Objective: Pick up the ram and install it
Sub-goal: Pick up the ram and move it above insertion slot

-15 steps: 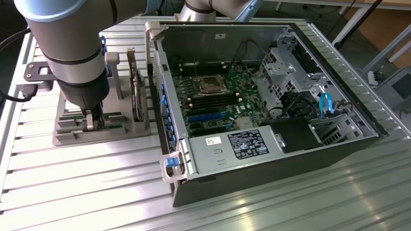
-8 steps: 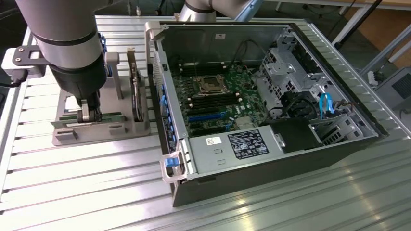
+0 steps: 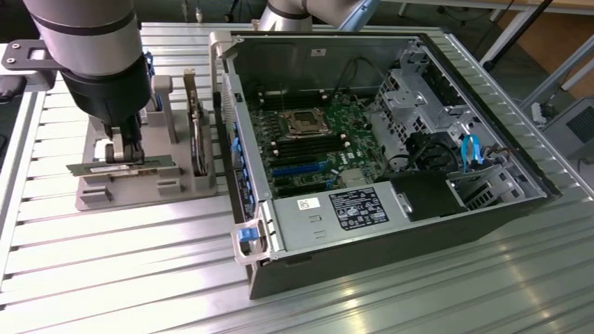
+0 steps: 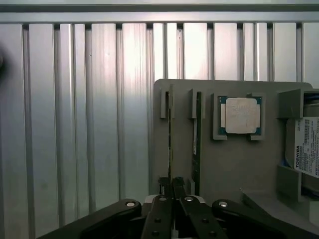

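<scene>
**Pincer clamped on the ram at the parts holder**

Your pincer [image 3: 125,154] [image 4: 171,188] is closed on the ram [image 3: 93,168] [image 4: 169,134], with the fingers nearly together and the thin green stick pinched edge-on between them. The arm comes straight down onto it. The ram lies level along its slot in the grey parts holder [image 3: 97,195] [image 4: 229,169]. You cannot tell from these views whether it has cleared the slot.

In the wrist view a second memory stick [image 4: 197,129] sits in the neighbouring slot, just beside the one you hold. Past it on the same holder lie the square silver processor chip [image 4: 240,115] in its own pocket and the hard drive [image 4: 308,147] with its white Toshiba label.

In the exterior view an expansion card [image 3: 197,139] stands on edge at about 3 o'clock from the pincer. Further along at 3 o'clock the open computer case [image 3: 390,257] lies on its side, just beside the holder. Its green motherboard [image 3: 316,149] faces up, and the processor socket [image 3: 304,123] sits at the board's 12 o'clock end.

Holder and case both rest on the ribbed aluminium worktop [image 3: 111,264] [image 4: 75,124].
</scene>
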Robot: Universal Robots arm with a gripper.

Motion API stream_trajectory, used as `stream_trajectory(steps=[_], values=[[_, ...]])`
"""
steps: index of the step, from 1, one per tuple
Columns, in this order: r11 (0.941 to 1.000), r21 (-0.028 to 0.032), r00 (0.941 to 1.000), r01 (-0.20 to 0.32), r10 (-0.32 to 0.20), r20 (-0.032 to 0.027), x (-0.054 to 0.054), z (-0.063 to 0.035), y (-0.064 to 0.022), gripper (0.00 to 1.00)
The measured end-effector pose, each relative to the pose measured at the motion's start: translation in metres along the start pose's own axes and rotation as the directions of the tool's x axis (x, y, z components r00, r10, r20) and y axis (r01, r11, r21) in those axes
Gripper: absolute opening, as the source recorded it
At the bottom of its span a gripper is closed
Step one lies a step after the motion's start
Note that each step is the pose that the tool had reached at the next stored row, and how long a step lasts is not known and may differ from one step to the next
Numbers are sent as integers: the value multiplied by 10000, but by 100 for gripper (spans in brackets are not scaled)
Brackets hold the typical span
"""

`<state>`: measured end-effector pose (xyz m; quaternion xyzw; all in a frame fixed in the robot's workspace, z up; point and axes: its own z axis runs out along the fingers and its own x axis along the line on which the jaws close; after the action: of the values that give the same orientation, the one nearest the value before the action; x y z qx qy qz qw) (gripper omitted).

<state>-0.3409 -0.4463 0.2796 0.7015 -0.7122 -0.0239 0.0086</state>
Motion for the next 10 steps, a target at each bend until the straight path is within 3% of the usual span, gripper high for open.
stream_trajectory(steps=[10], values=[[10000, 0, 10000, 0, 0, 0, -7, -296, 4, 11]])
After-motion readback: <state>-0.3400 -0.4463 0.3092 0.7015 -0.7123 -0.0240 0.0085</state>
